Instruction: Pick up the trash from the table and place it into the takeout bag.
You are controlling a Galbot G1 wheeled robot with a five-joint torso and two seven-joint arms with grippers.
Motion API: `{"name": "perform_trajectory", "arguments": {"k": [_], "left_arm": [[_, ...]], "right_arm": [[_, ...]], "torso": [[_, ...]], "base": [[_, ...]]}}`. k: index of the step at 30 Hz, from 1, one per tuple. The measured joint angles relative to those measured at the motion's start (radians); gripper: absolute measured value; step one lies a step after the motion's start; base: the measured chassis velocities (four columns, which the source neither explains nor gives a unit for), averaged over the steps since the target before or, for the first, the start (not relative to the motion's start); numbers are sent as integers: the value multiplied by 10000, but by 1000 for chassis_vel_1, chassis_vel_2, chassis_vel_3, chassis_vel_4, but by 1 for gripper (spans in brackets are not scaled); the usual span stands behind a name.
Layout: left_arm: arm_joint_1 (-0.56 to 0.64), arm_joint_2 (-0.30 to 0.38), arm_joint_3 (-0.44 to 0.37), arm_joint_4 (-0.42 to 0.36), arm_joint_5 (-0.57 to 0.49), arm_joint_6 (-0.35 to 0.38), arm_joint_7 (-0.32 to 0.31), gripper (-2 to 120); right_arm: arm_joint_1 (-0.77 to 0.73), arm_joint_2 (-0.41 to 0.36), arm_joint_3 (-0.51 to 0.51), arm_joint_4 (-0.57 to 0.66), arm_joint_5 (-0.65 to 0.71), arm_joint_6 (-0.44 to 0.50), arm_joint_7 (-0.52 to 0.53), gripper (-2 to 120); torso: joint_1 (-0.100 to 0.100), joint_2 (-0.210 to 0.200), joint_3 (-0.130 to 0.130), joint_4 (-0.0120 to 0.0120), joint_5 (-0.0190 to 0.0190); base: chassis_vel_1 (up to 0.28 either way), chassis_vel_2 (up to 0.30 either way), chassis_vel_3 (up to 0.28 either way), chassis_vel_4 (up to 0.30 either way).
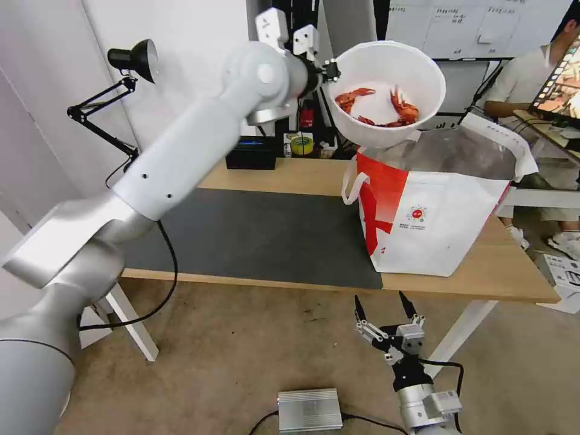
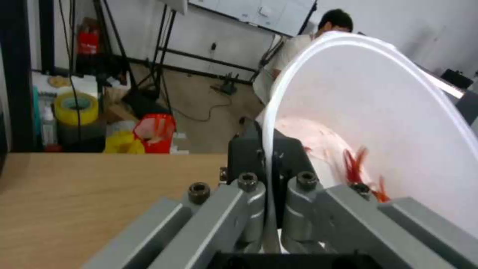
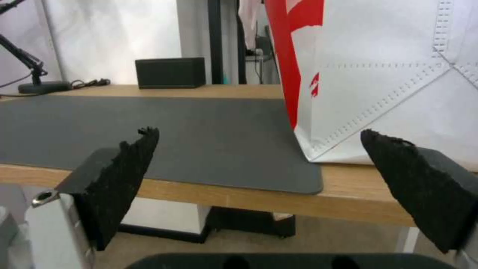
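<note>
Head view shows the white round bowl (image 1: 386,90) raised high above the table (image 1: 483,275), tipped so its open mouth faces the camera, with red crayfish (image 1: 379,109) lying against its lower inner wall. The bowl hangs over the far left part of the takeout bag's open top. The left gripper (image 1: 329,69) is clenched on the bowl's rim at its left edge; in the left wrist view the two dark pads (image 2: 249,157) pinch the thin white rim between them, and the crayfish show as red streaks through the bowl's open mouth.

Below it stands the takeout bag (image 1: 441,223), a boxy red-and-white tote with a small round logo, a white loop handle on its left side and silver foil lining visible inside its open mouth. It rests on the right half of the table, its near left corner at the edge of the dark grey mat (image 1: 260,235).

At the table's far edge sit a black rectangular box (image 1: 251,154) and, to the left, a black desk lamp (image 1: 124,84).

The right gripper (image 1: 386,311) is held in front of the near edge of the table, released, its black fingers (image 3: 124,164) spread wide apart and holding nothing.
</note>
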Motion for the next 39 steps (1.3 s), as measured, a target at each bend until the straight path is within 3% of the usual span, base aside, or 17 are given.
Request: {"name": "perform_trajectory", "arguments": {"k": [15, 30, 39], "left_arm": [[525, -393, 258, 40, 374, -235, -92, 0], [663, -1407, 842, 310, 651, -721, -585, 0], [787, -1489, 1130, 441, 983, -980, -719, 0]], "right_arm": [[0, 1, 0, 0, 0, 0, 0, 100], [0, 0, 0, 0, 0, 0, 0, 100], [0, 0, 0, 0, 0, 0, 0, 100]], "torso": [[0, 1, 0, 1, -2], [0, 1, 0, 0, 0], [0, 1, 0, 1, -2]], "base": [[0, 0, 0, 0], [0, 0, 0, 0], [0, 0, 0, 0]]}}
